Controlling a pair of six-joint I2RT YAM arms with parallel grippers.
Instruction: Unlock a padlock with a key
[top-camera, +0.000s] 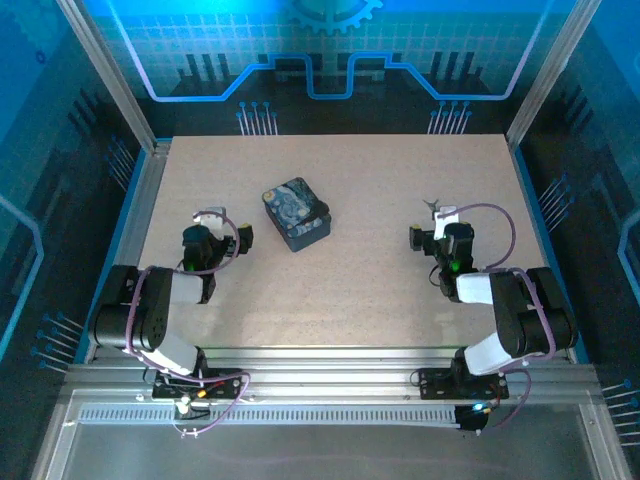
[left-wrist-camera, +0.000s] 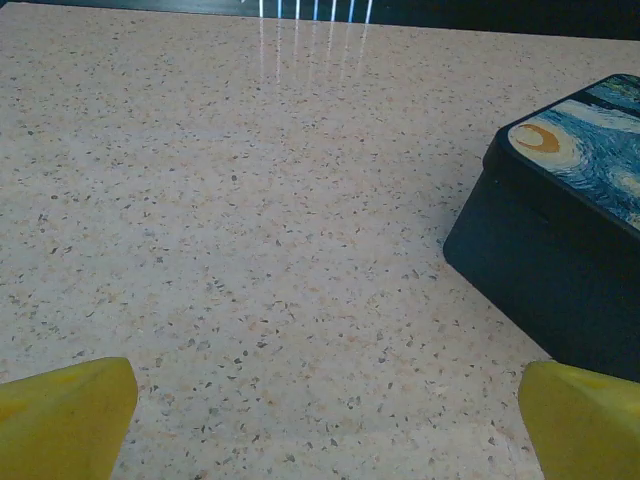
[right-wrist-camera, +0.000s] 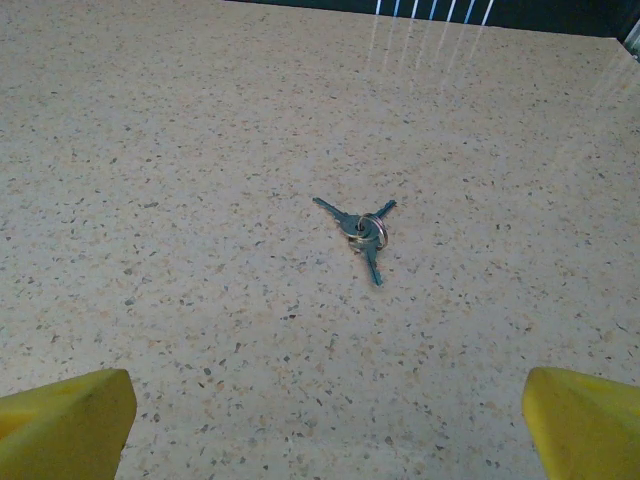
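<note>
A small bunch of thin silvery keys (right-wrist-camera: 361, 231) on a ring lies flat on the speckled table, straight ahead of my right gripper (right-wrist-camera: 328, 415) and apart from it. From above the keys (top-camera: 433, 204) sit just beyond the right gripper (top-camera: 440, 226). That gripper is open, its yellow fingertips (right-wrist-camera: 70, 420) wide apart over bare table. My left gripper (left-wrist-camera: 328, 412) is also open with nothing between its fingers (left-wrist-camera: 68, 412); in the top view the left gripper (top-camera: 215, 228) rests left of the patterned box. The padlock is out of view.
A dark blue box (top-camera: 296, 213) with a yellow-blue swirl lid stands mid-table, and its corner (left-wrist-camera: 560, 230) is close to the left gripper's right finger. The table (top-camera: 360, 290) has metal rails at its sides and a rail at the near edge.
</note>
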